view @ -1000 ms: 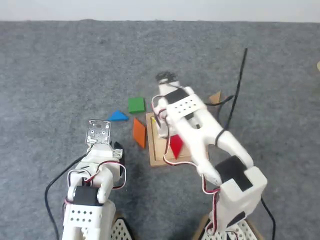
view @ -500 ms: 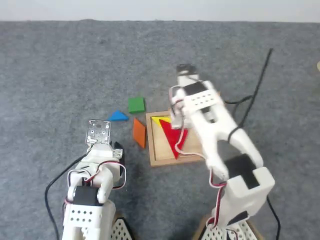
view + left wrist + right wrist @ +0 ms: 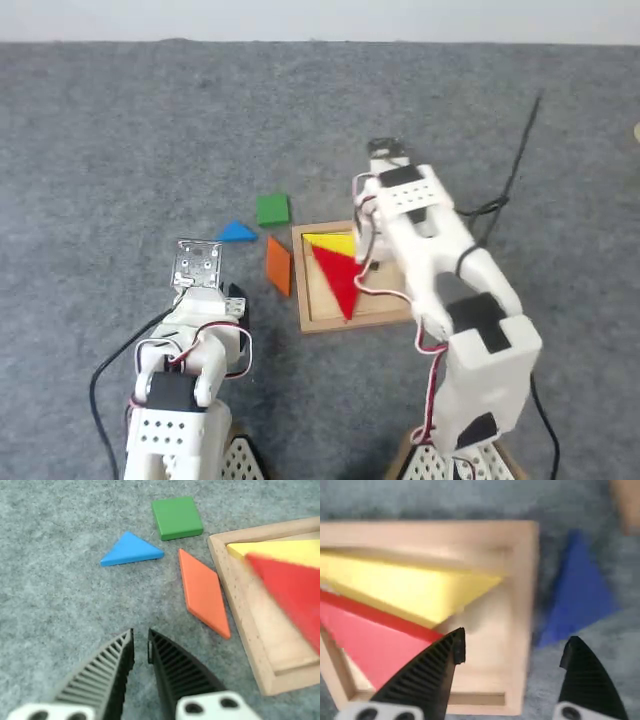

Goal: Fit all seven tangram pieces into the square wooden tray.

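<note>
Your tray is bare matt wood, the orange piece smooth and matt-painted, the worktop covered in fuzzy cloth.

No readable text, labels, numbers or signs on any surface.

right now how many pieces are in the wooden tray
2: the yellow triangle along the wooden tray's far edge, the red triangle against its near side. The right arm hides part of the tray.
</note>
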